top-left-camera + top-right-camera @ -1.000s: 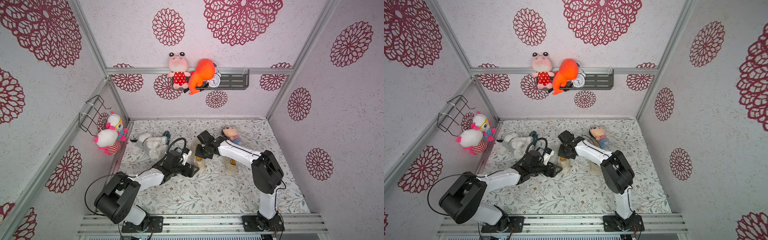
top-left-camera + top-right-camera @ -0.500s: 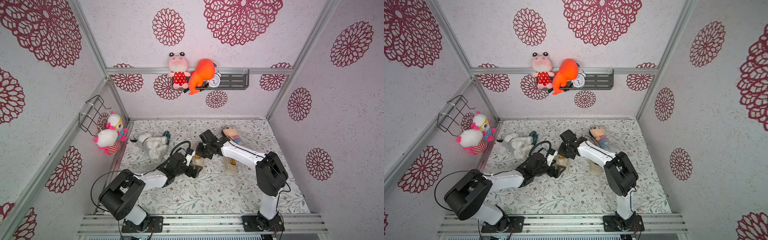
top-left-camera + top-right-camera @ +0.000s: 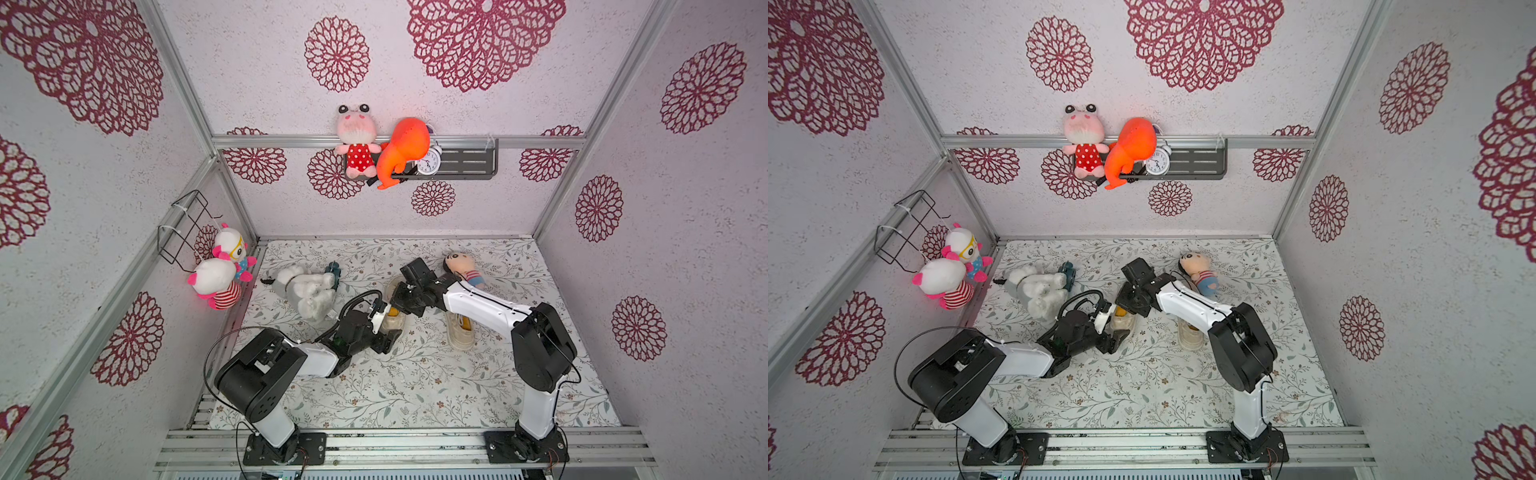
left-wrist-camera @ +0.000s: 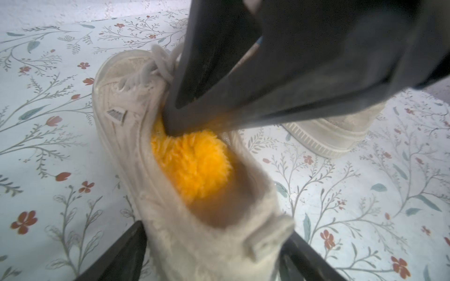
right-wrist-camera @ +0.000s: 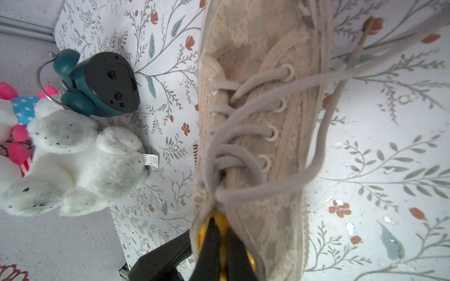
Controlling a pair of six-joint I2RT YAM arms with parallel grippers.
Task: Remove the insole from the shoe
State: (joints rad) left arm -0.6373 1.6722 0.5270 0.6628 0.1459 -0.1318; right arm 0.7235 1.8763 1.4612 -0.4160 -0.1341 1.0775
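Note:
A beige lace shoe (image 3: 395,323) (image 3: 1124,322) stands mid-table with a fluffy yellow insole (image 4: 192,165) inside it. My left gripper (image 4: 215,228) (image 3: 387,332) straddles the heel, one finger on each side, still wide open and starting to close. My right gripper (image 5: 220,226) (image 3: 392,308) reaches down into the shoe's opening behind the laces. It is shut, pinching the insole (image 5: 214,215) between its tips. In the left wrist view the right gripper (image 4: 170,129) digs into the yellow fleece. The front of the insole is hidden under the shoe's upper (image 5: 255,121).
A second beige shoe (image 3: 459,332) (image 4: 328,136) stands just right of the first, under my right arm. A white plush dog (image 3: 307,291) and a teal alarm clock (image 5: 102,85) lie to the left. A small doll (image 3: 461,266) lies at the back.
My left gripper has slid forward to the shoe's heel, its jaws staying wide open around it. My right gripper has stayed shut inside the shoe, hardly moving.

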